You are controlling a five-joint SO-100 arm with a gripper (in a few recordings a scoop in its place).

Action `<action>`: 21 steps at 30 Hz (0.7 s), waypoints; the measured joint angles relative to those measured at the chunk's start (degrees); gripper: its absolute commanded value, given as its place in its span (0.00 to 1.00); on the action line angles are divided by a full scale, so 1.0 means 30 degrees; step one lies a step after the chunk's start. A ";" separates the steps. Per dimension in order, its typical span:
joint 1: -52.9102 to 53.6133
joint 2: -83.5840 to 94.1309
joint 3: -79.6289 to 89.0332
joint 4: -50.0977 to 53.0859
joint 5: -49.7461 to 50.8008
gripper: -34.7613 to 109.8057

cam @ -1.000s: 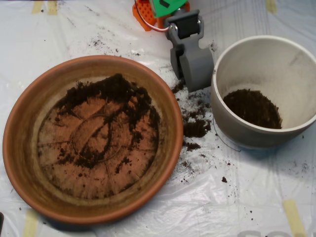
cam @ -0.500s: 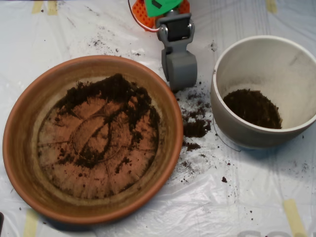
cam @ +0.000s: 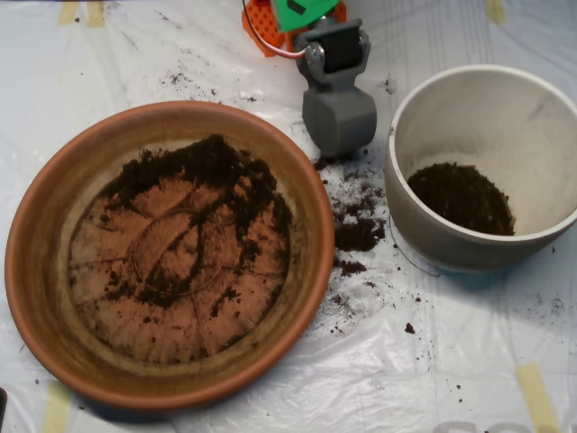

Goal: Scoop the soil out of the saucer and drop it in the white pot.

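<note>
While the grey clamshell scoop (cam: 339, 119) hangs over the gap between the two vessels, just beyond the upper right rim of the large, round, shallow terracotta-orange clay saucer (cam: 36, 271) and to the left of the deep, round, off-white ceramic pot (cam: 424, 230), its two shells appear pressed together; whether any load sits inside cannot be told from above. Dark, loose, crumbly potting soil (cam: 212, 176) lies mainly in an arc along the upper part of the saucer floor, with thinner crumbs lower left of centre. A second mass of soil (cam: 460, 197) rests in the bottom of the pot. Spilled crumbs (cam: 359, 233) lie on the clear plastic sheet (cam: 424, 361) between saucer and pot.

Risks, as a judgement: a descent from this position would come down on the soil-strewn sheet beside the saucer; a shallow bite into the thin layer would gather little; a poor closure would shed more soil over the sheet on the way to the pot.

Compared with half a second ago, the scoop sits slightly farther right and its body looks broader and rounder. A second ago it stood nearer the pot, lower and more elongated. Soil, saucer and pot lie unchanged.
</note>
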 measured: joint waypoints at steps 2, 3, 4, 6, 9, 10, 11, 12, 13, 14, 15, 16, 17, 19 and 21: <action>0.0146 0.0000 0.0000 -0.0117 0.0059 0.24; 0.0059 0.0000 0.0000 -0.0146 0.0205 0.24; 0.0000 0.0000 0.0000 -0.0176 0.0293 0.24; 0.0205 0.0000 0.0000 -0.0176 0.0527 0.25; 0.0410 0.0000 0.0000 -0.0176 0.0645 0.27; 0.0498 0.0000 0.0000 -0.0176 0.0645 0.27; 0.0439 0.0000 0.0000 -0.0176 0.0645 0.27; 0.0381 0.0000 0.0000 -0.0176 0.0645 0.27; 0.0439 0.0000 0.0000 -0.0176 0.0645 0.27; 0.0527 0.0000 0.0000 -0.0176 0.0645 0.27; 0.0557 0.0000 0.0000 -0.0176 0.0645 0.27; 0.0527 0.0000 0.0000 -0.0176 0.0645 0.27; 0.0498 0.0000 0.0000 -0.0176 0.0645 0.27; 0.0439 0.0000 0.0000 -0.0176 0.0645 0.28; 0.0469 0.0000 0.0000 -0.0176 0.0645 0.28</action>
